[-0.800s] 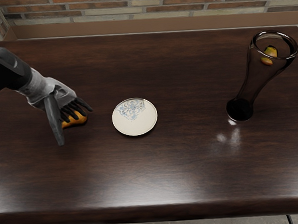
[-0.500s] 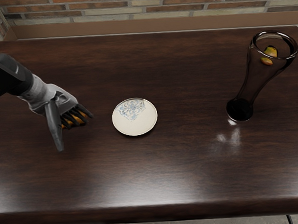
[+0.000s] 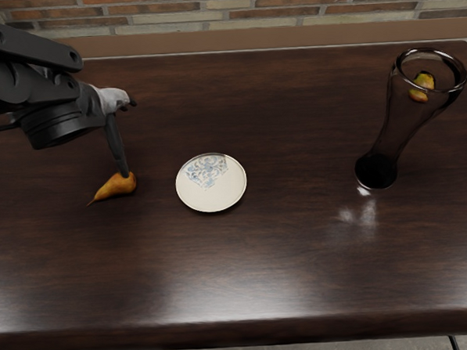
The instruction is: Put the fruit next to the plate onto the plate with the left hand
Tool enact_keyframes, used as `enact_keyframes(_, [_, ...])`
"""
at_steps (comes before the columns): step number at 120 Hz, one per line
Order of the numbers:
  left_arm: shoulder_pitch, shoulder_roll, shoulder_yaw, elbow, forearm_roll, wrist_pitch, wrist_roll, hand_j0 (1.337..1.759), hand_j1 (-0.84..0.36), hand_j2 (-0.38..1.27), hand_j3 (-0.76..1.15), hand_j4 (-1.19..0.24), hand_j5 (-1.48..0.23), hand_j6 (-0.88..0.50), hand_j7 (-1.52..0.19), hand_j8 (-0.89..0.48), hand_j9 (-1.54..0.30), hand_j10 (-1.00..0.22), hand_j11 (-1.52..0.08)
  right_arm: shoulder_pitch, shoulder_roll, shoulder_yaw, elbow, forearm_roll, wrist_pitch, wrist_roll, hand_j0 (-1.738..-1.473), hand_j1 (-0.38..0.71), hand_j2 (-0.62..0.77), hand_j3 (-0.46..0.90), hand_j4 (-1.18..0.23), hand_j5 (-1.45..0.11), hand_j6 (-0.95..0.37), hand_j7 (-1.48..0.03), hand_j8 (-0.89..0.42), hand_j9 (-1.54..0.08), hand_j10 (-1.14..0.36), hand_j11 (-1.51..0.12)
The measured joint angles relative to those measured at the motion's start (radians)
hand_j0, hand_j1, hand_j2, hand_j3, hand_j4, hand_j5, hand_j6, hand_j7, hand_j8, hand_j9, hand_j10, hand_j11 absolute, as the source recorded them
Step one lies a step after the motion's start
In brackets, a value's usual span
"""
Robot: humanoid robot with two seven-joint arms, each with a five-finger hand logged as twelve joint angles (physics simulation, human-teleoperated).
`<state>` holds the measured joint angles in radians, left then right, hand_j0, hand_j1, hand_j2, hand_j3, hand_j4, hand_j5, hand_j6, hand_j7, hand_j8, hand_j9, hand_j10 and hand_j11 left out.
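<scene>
grasp step, not yet made: the fruit (image 3: pixel 115 186) lies on the table (image 3: pixel 261 260) just left of the plate (image 3: pixel 219 198), ungripped. the left hand (image 3: pixel 114 101) hangs above, unclenched, one straight finger (image 3: pixel 119 150) touching its top. next, i judge, it must wrap round the fruit

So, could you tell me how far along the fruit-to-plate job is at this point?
Nothing is finished yet: the plate carries no fruit. In hand: the left hand reaches down to the pear, which lies on the table just left of the plate; no secure grasp shows. Left: grasp it, lift it and set it on the plate.
</scene>
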<state>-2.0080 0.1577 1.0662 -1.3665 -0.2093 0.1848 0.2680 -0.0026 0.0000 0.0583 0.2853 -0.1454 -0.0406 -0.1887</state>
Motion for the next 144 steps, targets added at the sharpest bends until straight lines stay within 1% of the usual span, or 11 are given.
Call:
enact_keyframes(4, [0.014, -0.032, 0.008, -0.008, -0.002, 0.014, 0.001, 1.658, 0.3, 0.01, 0.0, -0.04, -0.05, -0.04, -0.05, -0.04, -0.05, -0.04, -0.05, 0.0, 0.0, 0.0, 0.0, 0.0, 0.0, 0.0, -1.658, -0.35, 0.0, 0.0, 0.0, 0.0, 0.0, 0.0, 0.0, 0.0, 0.0, 0.0])
enact_keyframes(9, [0.03, -0.045, 0.019, -0.013, -0.004, 0.026, 0.005, 1.658, 0.3, 0.01, 0.0, -0.04, -0.05, -0.04, -0.05, -0.04, -0.05, -0.04, -0.05, 0.0, 0.0, 0.0, 0.0, 0.0, 0.0, 0.0, -1.658, -0.35, 0.0, 0.0, 0.0, 0.0, 0.0, 0.0, 0.0, 0.0, 0.0, 0.0])
enact_keyframes(18, [0.052, -0.047, 0.036, -0.017, -0.006, 0.039, 0.029, 1.658, 0.3, 0.01, 0.0, -0.04, -0.05, -0.04, -0.05, -0.04, -0.05, -0.04, -0.05, 0.0, 0.0, 0.0, 0.0, 0.0, 0.0, 0.0, -1.658, -0.35, 0.0, 0.0, 0.0, 0.0, 0.0, 0.0, 0.0, 0.0, 0.0, 0.0])
enact_keyframes(27, [0.064, -0.058, 0.049, -0.014, -0.008, 0.05, 0.043, 1.658, 0.3, 0.01, 0.0, -0.04, -0.06, -0.04, -0.06, -0.04, -0.06, -0.04, -0.06, 0.0, 0.0, 0.0, 0.0, 0.0, 0.0, 0.0, -1.658, -0.35, 0.0, 0.0, 0.0, 0.0, 0.0, 0.0, 0.0, 0.0, 0.0, 0.0])
enact_keyframes(34, [0.089, -0.076, 0.058, -0.012, -0.011, 0.09, 0.048, 1.658, 0.29, 0.01, 0.0, -0.05, -0.06, -0.05, -0.06, -0.05, -0.06, -0.05, -0.06, 0.0, 0.0, 0.0, 0.0, 0.0, 0.0, 0.0, -1.658, -0.35, 0.0, 0.0, 0.0, 0.0, 0.0, 0.0, 0.0, 0.0, 0.0, 0.0])
enact_keyframes(45, [0.088, -0.078, 0.064, -0.018, -0.016, 0.159, 0.053, 1.658, 0.28, 0.01, 0.0, -0.06, -0.07, -0.06, -0.07, -0.06, -0.07, -0.06, -0.07, 0.0, 0.0, 0.0, 0.0, 0.0, 0.0, 0.0, -1.658, -0.35, 0.0, 0.0, 0.0, 0.0, 0.0, 0.0, 0.0, 0.0, 0.0, 0.0])
enact_keyframes(59, [0.09, -0.081, 0.057, -0.054, -0.025, 0.27, 0.056, 1.658, 0.27, 0.01, 0.0, -0.07, -0.09, -0.07, -0.09, -0.07, -0.09, -0.07, -0.09, 0.0, 0.0, 0.0, 0.0, 0.0, 0.0, 0.0, -1.658, -0.35, 0.0, 0.0, 0.0, 0.0, 0.0, 0.0, 0.0, 0.0, 0.0, 0.0])
enact_keyframes(72, [0.125, -0.089, 0.043, -0.065, -0.04, 0.313, 0.056, 1.658, 0.23, 0.02, 0.0, -0.1, -0.13, -0.1, -0.13, -0.1, -0.13, -0.1, -0.13, 0.0, 0.0, 0.0, 0.0, 0.0, 0.0, 0.0, -1.658, -0.35, 0.0, 0.0, 0.0, 0.0, 0.0, 0.0, 0.0, 0.0, 0.0, 0.0])
enact_keyframes(88, [0.148, -0.094, 0.018, -0.067, -0.045, 0.334, 0.055, 1.658, 0.17, 0.03, 0.0, -0.15, -0.2, -0.15, -0.2, -0.15, -0.2, -0.15, -0.2, 0.0, 0.0, 0.0, 0.0, 0.0, 0.0, 0.0, -1.658, -0.35, 0.0, 0.0, 0.0, 0.0, 0.0, 0.0, 0.0, 0.0, 0.0, 0.0])
enact_keyframes(109, [0.165, -0.106, -0.013, -0.064, -0.044, 0.342, 0.051, 1.658, 0.12, 0.04, 0.0, -0.19, -0.25, -0.19, -0.25, -0.19, -0.25, -0.19, -0.25, 0.0, 0.0, 0.0, 0.0, 0.0, 0.0, 0.0, -1.658, -0.35, 0.0, 0.0, 0.0, 0.0, 0.0, 0.0, 0.0, 0.0, 0.0, 0.0])
enact_keyframes(144, [0.19, -0.106, -0.012, -0.041, -0.043, 0.344, 0.048, 1.658, 0.06, 0.05, 0.0, -0.24, -0.31, -0.24, -0.31, -0.24, -0.31, -0.24, -0.31, 0.0, 0.0, 0.0, 0.0, 0.0, 0.0, 0.0, -1.658, -0.35, 0.0, 0.0, 0.0, 0.0, 0.0, 0.0, 0.0, 0.0, 0.0, 0.0])
